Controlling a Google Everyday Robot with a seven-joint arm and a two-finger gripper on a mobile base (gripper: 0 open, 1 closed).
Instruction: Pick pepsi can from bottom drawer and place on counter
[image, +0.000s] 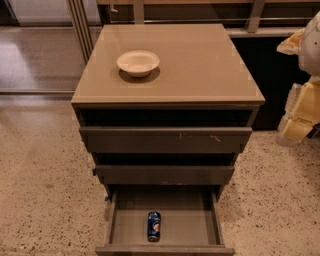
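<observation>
The end effector hangs off to the right of the cabinet, pale yellow and white, partly cut by the edge of view. It is higher than the top drawer front and well apart from it. It touches nothing and holds nothing that I can see, and I cannot tell whether it is open or closed from here.

There is one pepsi can. It lies on its side inside the bottom drawer, near the drawer's front wall and about midway across, its length running front to back. The rest of that drawer's floor shows bare grey-brown.

I count three drawers. All three are pulled out, the top and middle drawers a little, and the bottom drawer the furthest.

The glossy tan surface on top of the cabinet carries one white bowl, upright, set toward the left half. The cabinet stands on a speckled floor.
</observation>
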